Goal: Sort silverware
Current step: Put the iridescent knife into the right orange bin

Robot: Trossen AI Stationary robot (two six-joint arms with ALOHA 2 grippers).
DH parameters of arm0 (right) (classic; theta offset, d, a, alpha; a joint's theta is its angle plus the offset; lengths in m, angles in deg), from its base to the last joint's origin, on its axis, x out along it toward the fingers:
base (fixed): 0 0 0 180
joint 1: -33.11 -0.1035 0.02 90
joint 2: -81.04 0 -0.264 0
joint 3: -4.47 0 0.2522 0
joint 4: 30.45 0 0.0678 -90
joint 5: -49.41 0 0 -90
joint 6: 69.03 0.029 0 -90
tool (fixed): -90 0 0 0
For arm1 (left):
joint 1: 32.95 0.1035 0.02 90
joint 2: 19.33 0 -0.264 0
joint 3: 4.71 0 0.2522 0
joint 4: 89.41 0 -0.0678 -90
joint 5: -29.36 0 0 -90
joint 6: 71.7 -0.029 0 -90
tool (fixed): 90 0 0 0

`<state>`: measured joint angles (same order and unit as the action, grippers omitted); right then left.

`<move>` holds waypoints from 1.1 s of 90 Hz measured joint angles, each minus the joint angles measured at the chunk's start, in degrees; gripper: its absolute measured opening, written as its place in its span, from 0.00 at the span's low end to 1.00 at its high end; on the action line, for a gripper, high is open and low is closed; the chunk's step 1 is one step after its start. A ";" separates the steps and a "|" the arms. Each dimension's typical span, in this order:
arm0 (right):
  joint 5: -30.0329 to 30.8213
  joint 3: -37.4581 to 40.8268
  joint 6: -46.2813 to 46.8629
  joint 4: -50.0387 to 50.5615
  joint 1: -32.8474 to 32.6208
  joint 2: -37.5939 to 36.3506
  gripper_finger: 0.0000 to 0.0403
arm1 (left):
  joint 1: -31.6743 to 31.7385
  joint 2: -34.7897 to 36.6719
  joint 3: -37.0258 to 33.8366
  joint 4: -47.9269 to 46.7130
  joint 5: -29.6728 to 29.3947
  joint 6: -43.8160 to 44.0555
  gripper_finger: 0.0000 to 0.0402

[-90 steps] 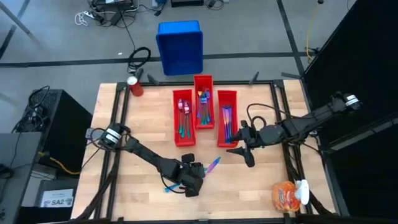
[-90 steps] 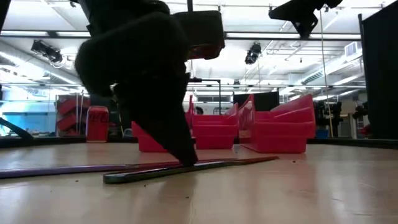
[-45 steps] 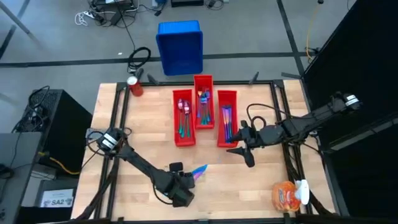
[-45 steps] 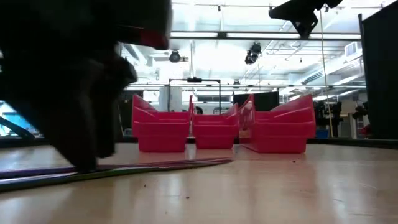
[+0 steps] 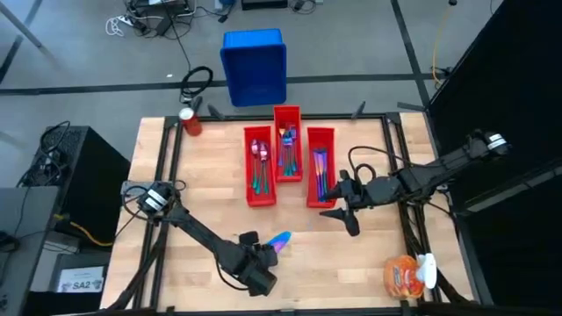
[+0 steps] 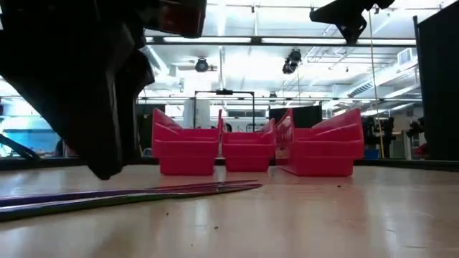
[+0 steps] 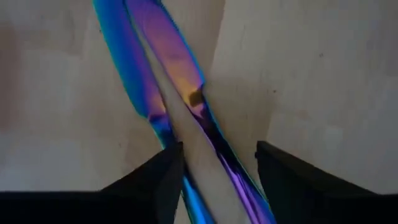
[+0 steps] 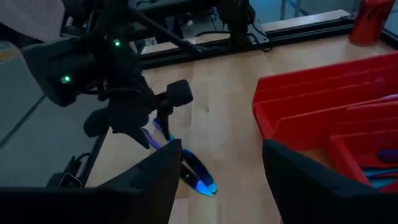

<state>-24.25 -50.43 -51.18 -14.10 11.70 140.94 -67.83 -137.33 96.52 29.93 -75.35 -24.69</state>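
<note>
While 2 iridescent knives (image 7: 168, 81) lie side by side on the bare wood near the table's (image 5: 202, 175) front edge, left of centre, we have the left gripper (image 7: 214, 165) poised just over them, its fingers (image 7: 155, 177) spread wide to either side of the handles and holding nothing. The rest of the silverware (image 5: 285, 149) already sits in the 3 red bins (image 5: 272, 195) toward the table's back edge, sorted by kind as far as we can tell.

We judge the step in hand to be picking 1 of these 2 knives. To do it well, we should shift the fingers to a stretch where only 1 handle lies between them, so the close does not trap both or flick 1 away. These pieces are thin, flat and slick, so we should come down until the fingertips touch the wood, close squarely across the handle's narrow width, and lift slowly.

Our right gripper (image 5: 344, 217) waits above the wood just in front of the rightmost bin, spread wide and empty.
</note>
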 joint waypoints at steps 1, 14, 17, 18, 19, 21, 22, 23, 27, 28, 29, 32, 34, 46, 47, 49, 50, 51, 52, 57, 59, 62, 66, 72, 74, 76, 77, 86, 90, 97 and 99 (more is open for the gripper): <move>0.00 0.00 0.00 0.01 0.00 0.00 0.51 | 0.00 0.00 -0.03 -0.01 0.32 0.15 0.48; 0.00 0.00 0.00 0.02 -0.45 0.00 0.54 | -0.02 0.07 -0.07 -1.90 2.41 2.19 0.57; 0.00 0.00 -0.02 0.02 -0.66 0.00 0.55 | 0.03 0.09 -0.07 -2.40 2.45 2.75 0.59; 0.00 0.00 -0.01 0.02 -0.70 0.00 0.55 | 0.07 0.09 -0.07 -2.55 2.45 2.87 0.60; 0.00 0.00 0.00 0.02 -0.74 0.00 0.55 | 0.16 0.09 -0.07 -2.71 2.44 2.98 0.61; 0.00 0.00 0.00 0.02 -0.84 0.00 0.56 | 0.32 0.09 -0.07 -3.09 2.48 3.18 0.62; 0.00 0.00 -0.01 0.02 -0.90 0.00 0.56 | 0.39 0.09 -0.07 -3.26 2.48 3.30 0.63; 0.00 0.00 -0.02 0.02 -0.97 0.00 0.56 | 0.47 0.09 -0.07 -3.38 2.47 3.46 0.64; 0.01 0.00 -0.01 0.04 -1.10 0.00 0.57 | 0.94 0.09 -0.10 -3.41 2.46 4.10 0.67; 0.00 0.00 -0.02 0.04 -1.12 0.00 0.57 | 1.06 0.09 -0.10 -3.35 2.45 4.18 0.68; 0.00 0.00 -0.02 0.04 -1.15 0.00 0.58 | 1.19 0.09 -0.10 -3.27 2.44 4.24 0.69; 0.00 0.00 -0.01 0.04 -1.25 0.00 0.59 | 1.60 0.11 -0.41 -2.76 2.46 4.28 0.71; 0.02 0.00 -0.02 0.04 -1.33 0.00 0.59 | 1.87 0.18 -0.71 -2.25 2.51 4.36 0.73; 0.02 0.00 -0.02 0.04 -1.57 0.00 0.62 | 3.57 0.20 -3.18 1.80 4.89 4.96 0.80; 0.02 0.00 -0.01 0.04 -1.57 0.00 0.62 | 3.74 0.20 -3.48 2.42 5.30 5.01 0.80; 0.02 0.00 -0.01 0.04 -1.57 0.00 0.63 | 4.00 0.20 -4.09 3.57 5.95 5.19 0.81; 0.02 0.00 -0.02 0.04 -1.58 0.00 0.63 | 4.13 0.21 -4.42 4.03 6.16 5.22 0.82; 0.02 0.00 -0.02 0.04 -1.59 0.00 0.63 | 4.27 0.27 -4.76 4.54 6.38 5.30 0.82; 0.02 0.00 -0.01 0.05 -1.60 0.00 0.64 | 4.40 0.39 -5.13 5.15 6.63 5.46 0.82; 0.02 0.00 -0.02 0.11 -1.60 0.00 0.64 | 4.95 0.79 -7.04 7.48 7.26 6.10 0.83; 0.02 0.00 -0.02 0.11 -1.62 0.00 0.65 | 5.15 0.83 -7.62 8.05 7.46 6.50 0.84; 0.02 0.00 -0.02 0.19 -1.68 0.00 0.65 | 5.34 0.84 -8.37 8.50 7.69 7.43 0.84; 0.02 0.00 -0.02 0.25 -1.73 0.00 0.65 | 5.60 0.85 -9.13 9.06 7.94 8.33 0.84; 0.04 0.00 -0.02 0.31 -1.73 0.00 0.66 | 5.75 0.90 -10.14 9.40 7.83 8.94 0.83; 0.04 0.00 -0.02 0.36 -1.73 0.00 0.66 | 5.77 0.92 -10.32 9.49 7.85 8.96 0.82; 0.04 0.00 -0.02 0.43 -1.75 0.00 0.66 | 5.77 0.92 -10.43 9.47 7.82 8.98 0.81; 0.04 0.00 -0.02 0.46 -1.75 0.00 0.66 | 5.77 0.92 -10.46 9.44 7.81 8.98 0.81; 0.05 0.00 -0.02 0.47 -1.74 0.00 0.65 | 5.63 0.88 -10.52 8.81 8.00 8.98 0.75; 0.04 0.00 -0.02 0.48 -1.75 0.00 0.64 | 5.35 0.83 -10.57 8.61 7.97 8.96 0.71; 0.07 0.00 -0.02 0.48 -1.73 -0.02 0.62 | 4.94 0.77 -10.67 8.36 7.79 8.74 0.64; 0.08 0.00 -0.01 0.48 -1.73 -0.02 0.62 | 4.82 0.74 -10.72 8.35 7.62 8.71 0.62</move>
<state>-24.17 -50.43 -51.19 -13.62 9.97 140.92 -63.01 -136.59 85.79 38.28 -67.73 -15.98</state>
